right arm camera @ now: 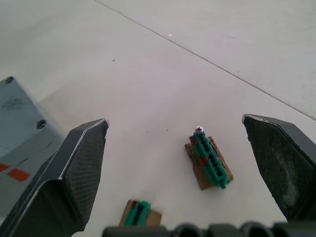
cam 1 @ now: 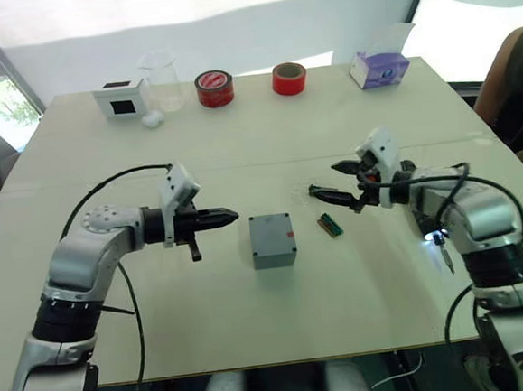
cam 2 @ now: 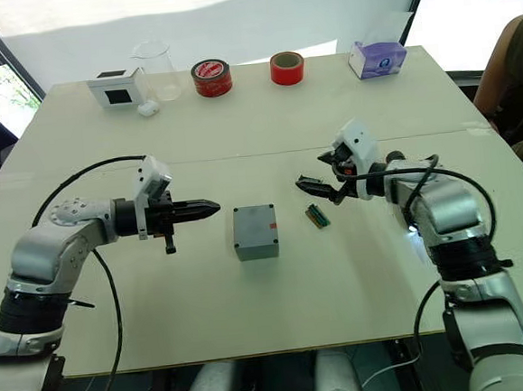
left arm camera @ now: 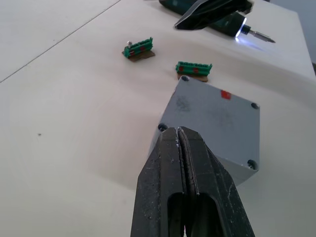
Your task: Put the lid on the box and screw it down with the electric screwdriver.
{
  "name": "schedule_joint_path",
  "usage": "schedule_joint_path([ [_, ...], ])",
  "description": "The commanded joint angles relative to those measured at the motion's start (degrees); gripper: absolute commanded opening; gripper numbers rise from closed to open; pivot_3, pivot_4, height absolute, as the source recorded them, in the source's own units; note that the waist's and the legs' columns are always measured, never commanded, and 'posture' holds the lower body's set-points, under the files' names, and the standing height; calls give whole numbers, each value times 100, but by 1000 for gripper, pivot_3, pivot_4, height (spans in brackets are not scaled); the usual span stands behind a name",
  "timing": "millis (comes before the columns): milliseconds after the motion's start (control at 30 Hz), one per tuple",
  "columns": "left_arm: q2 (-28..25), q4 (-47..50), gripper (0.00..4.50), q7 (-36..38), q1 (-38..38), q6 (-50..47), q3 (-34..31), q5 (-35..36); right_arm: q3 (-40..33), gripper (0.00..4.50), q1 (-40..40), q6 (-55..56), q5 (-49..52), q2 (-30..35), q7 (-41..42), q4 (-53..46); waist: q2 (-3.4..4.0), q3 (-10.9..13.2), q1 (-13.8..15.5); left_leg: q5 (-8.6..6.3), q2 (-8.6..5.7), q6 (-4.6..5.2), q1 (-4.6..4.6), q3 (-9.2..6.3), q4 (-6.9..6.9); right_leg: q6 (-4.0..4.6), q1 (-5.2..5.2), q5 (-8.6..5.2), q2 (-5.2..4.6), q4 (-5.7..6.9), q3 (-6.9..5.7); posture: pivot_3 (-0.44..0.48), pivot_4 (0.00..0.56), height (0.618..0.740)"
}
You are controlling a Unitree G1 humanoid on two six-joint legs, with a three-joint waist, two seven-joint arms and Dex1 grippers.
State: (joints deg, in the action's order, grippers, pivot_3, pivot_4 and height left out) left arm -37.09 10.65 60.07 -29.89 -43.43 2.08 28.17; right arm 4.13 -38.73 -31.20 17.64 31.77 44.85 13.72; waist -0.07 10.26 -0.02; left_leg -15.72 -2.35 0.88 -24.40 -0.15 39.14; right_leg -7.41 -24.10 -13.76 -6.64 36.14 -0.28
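Observation:
The grey box (cam 1: 274, 251) stands at the table's middle, a small red mark on its side. The lid (left arm camera: 217, 116) lies flat on top of it, corner holes showing. My left gripper (cam 1: 232, 218) hovers just left of the box, shut and holding nothing, its tips pointing at the box. My right gripper (cam 1: 331, 179) hangs open and empty to the right of and beyond the box, above small green terminal blocks (right arm camera: 210, 160). The electric screwdriver (left arm camera: 232, 25) lies on the table under my right forearm, mostly hidden. Its tip light glows and its metal bit (cam 1: 446, 258) pokes out.
Along the far edge stand a white box with a black face (cam 1: 120, 98), a clear beaker (cam 1: 162, 79), two red tape rolls (cam 1: 214, 88), (cam 1: 288, 77) and a purple tissue box (cam 1: 380, 67). A person (cam 1: 517, 76) sits at the right edge.

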Motion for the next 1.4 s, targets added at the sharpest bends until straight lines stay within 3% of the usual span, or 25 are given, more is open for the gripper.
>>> schedule_joint_path([
  [33, -44, 258, 0, -106, -24, -32, -31, 90, 41, 4461, -322, 767, -340, -180, 44, 768, 1, 1, -7, 3, 0, -4, 0, -1, -2, 0, -2, 0, 1, 0, 0, 0, 150, 740],
  [133, -65, 386, 0, -189, 42, -117, -66, 150, 103, 4461, -430, 1041, -479, -278, 152, 1167, 1, 1, -34, 6, 0, -11, -2, -2, -5, 0, -2, 0, 1, 0, 0, 0, 150, 740],
  [400, -125, 533, 0, -333, 175, -215, -114, 228, 92, 1902, -497, 1214, -674, -375, 324, 1458, 1, 1, -91, 7, 1, -12, -2, -3, -5, 0, -4, 0, 2, 0, 1, 0, 150, 740],
  [933, -163, 366, 0, -268, 290, 52, -2, 113, 62, 1902, -635, 1238, -785, -573, 329, 1603, 2, 1, -83, 7, 0, -13, -2, -3, -5, 1, -6, 0, 2, 0, 1, 0, 150, 740],
  [1033, -170, 369, 0, -274, 303, 59, -1, 108, 82, 1274, -643, 1280, -835, -606, 329, 1650, 2, 1, -80, 7, 0, -13, -2, -3, -5, 1, -5, 0, 2, 0, 2, 0, 150, 740],
  [1100, -172, 370, 0, -284, 320, 67, 0, 98, 77, 328, -658, 1301, -852, -628, 323, 1690, 2, 1, -83, 7, 0, -13, -2, -3, -5, 0, -5, 0, 1, 0, 2, 0, 150, 740],
  [1133, -172, 379, 0, -289, 328, 67, -1, 98, 71, 114, -657, 1307, -857, -632, 324, 1694, 2, 1, -83, 7, 0, -13, -2, -3, -6, 0, -6, 0, 2, 0, 2, 0, 150, 740],
  [1400, -196, 360, 0, -283, 382, 107, 11, 78, -1, 114, -598, 1190, -799, -544, 360, 1433, 2, 1, -82, 7, 0, -13, -2, -3, -6, 0, -6, 0, 1, 0, 2, 0, 150, 740],
])
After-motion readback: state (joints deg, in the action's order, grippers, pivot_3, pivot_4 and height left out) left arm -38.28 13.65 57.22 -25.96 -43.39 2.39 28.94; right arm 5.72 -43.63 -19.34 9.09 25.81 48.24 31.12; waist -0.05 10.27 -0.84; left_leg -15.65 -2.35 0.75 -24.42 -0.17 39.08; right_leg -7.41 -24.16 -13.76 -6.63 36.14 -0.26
